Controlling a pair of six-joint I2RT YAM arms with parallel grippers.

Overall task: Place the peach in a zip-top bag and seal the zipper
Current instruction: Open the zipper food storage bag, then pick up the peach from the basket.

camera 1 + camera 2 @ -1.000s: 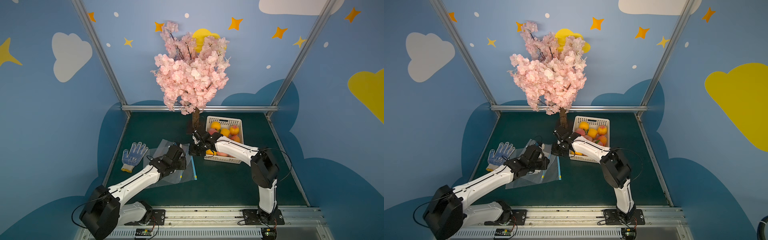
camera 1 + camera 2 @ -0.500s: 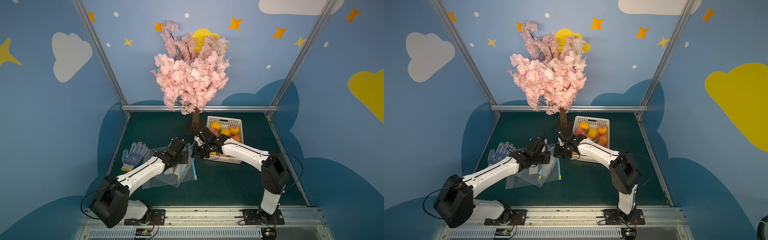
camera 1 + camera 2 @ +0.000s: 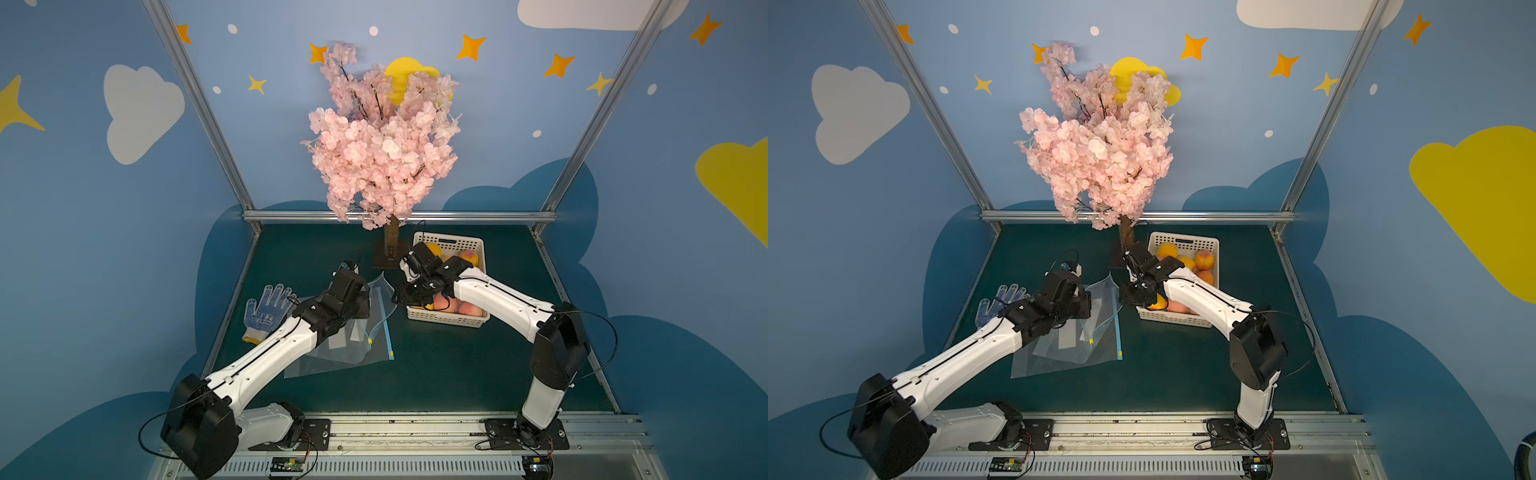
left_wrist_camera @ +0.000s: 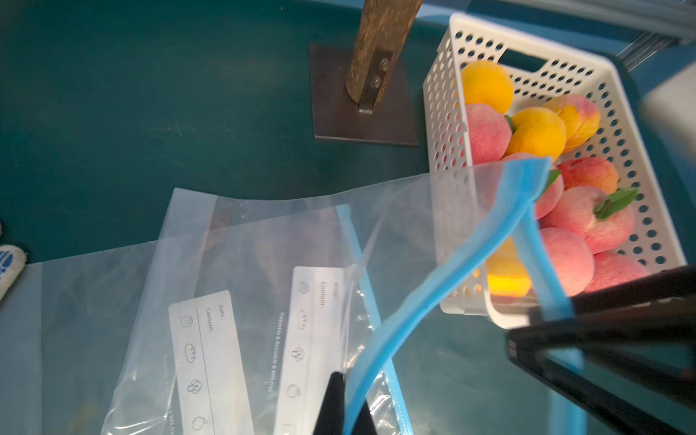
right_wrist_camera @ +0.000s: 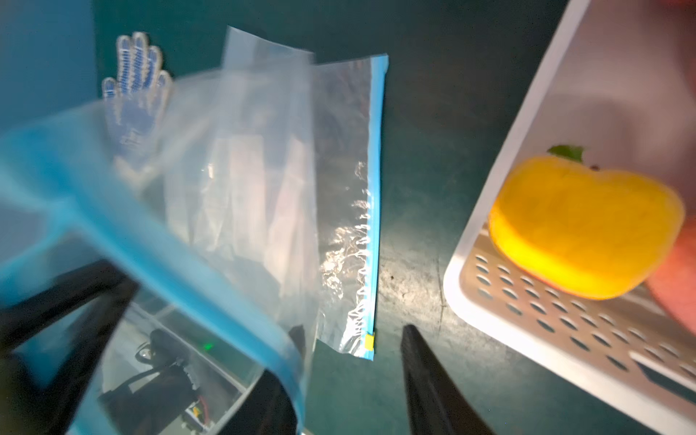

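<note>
A clear zip-top bag point(image 4: 452, 271) with a blue zipper strip is lifted off the table. My left gripper point(image 4: 344, 380) is shut on that strip. In both top views the raised bag point(image 3: 381, 287) point(image 3: 1104, 291) stands between the two grippers. My right gripper point(image 5: 354, 331) is open beside the basket, and the blurred blue strip point(image 5: 150, 241) drapes against one of its fingers. Pink and yellow peaches point(image 4: 576, 216) point(image 3: 468, 255) point(image 3: 1204, 259) lie in the white perforated basket point(image 4: 444, 113); none is held.
More clear bags point(image 5: 376, 188) point(image 3: 332, 353) lie flat on the green table under the left arm. A dotted work glove point(image 3: 268, 305) lies to their left. The blossom tree's trunk and base plate point(image 3: 390, 245) stand behind the bags, next to the basket point(image 3: 449, 322).
My left gripper has shut on the bag's zipper edge and moved back and up with it. The right gripper's jaws have parted from shut to open.
</note>
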